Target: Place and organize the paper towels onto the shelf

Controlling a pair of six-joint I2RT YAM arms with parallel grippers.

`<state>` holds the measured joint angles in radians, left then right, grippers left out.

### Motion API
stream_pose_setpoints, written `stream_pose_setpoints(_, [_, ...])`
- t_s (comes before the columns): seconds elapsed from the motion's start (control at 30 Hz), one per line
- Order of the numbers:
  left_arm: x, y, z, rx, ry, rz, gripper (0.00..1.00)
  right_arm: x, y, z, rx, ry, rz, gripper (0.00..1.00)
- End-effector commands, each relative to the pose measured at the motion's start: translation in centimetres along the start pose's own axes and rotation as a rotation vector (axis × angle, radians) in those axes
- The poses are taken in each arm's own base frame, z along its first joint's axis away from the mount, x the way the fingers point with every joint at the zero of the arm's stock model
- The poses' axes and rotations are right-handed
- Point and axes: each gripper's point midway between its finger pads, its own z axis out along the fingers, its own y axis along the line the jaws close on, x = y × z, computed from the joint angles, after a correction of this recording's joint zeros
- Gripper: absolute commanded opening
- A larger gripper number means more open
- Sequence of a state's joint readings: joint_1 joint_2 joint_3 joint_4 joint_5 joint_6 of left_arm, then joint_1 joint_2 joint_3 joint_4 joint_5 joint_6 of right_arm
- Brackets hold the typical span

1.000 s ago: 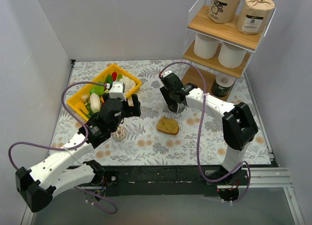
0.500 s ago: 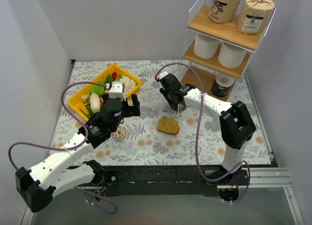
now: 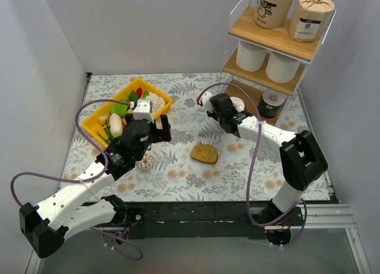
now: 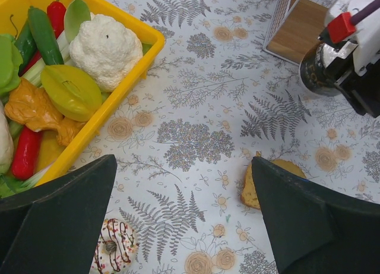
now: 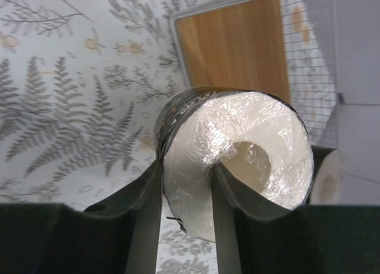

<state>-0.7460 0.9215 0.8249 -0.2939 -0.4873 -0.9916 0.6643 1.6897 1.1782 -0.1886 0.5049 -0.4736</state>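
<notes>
My right gripper (image 3: 233, 109) is shut on a dark-wrapped paper towel roll (image 5: 237, 158), one finger (image 5: 145, 208) outside its wall and one in its core, holding it above the floral table just left of the shelf's bottom board (image 5: 234, 48). The roll also shows in the left wrist view (image 4: 317, 72) and in the top view (image 3: 237, 104). The white wire shelf (image 3: 270, 43) holds two tan-wrapped rolls (image 3: 274, 6) on top, two white rolls (image 3: 252, 55) in the middle and one dark roll (image 3: 272, 103) on the bottom. My left gripper (image 4: 184, 220) is open and empty over the table.
A yellow tray (image 3: 101, 116) of toy vegetables and a white cauliflower (image 4: 107, 48) sits at the left. A bread slice (image 3: 205, 153) lies mid-table. A sprinkled donut (image 4: 113, 250) lies under my left arm. White walls enclose the table.
My right gripper has lifted the dark roll off the table and carried it right, toward the shelf's bottom tier. The left arm has not moved.
</notes>
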Motion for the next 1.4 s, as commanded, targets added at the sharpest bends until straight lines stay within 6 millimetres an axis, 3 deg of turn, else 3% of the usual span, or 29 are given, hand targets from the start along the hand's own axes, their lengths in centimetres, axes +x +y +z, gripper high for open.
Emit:
stream_pose_setpoints(0.0, [0.1,0.3,-0.1,-0.013,0.006,0.015,0.98,-4.3,-6.2,-1.5,0.2,-0.231,-0.1,0.32])
stream_pose_setpoints(0.37, [0.2,0.3,-0.1,-0.008,0.011,0.016,0.98,-3.1,-7.7,1.1,0.204,-0.323,-0.252,0.33])
stream_pose_setpoints(0.5, [0.3,0.3,0.0,-0.01,0.016,0.02,0.98,-3.0,-7.0,2.2,0.163,-0.331,-0.276,0.34])
stream_pose_setpoints(0.87, [0.5,0.3,0.2,-0.016,0.023,0.026,0.98,-1.1,-8.2,4.7,0.201,-0.26,-0.366,0.37])
stream_pose_setpoints(1.2, [0.6,0.4,0.2,-0.02,0.022,0.029,0.98,-0.4,-9.5,5.0,0.254,-0.23,-0.428,0.61])
stream_pose_setpoints(1.37, [0.5,0.4,0.2,-0.022,0.022,0.029,0.98,-1.0,-9.9,4.3,0.267,-0.246,-0.428,0.64])
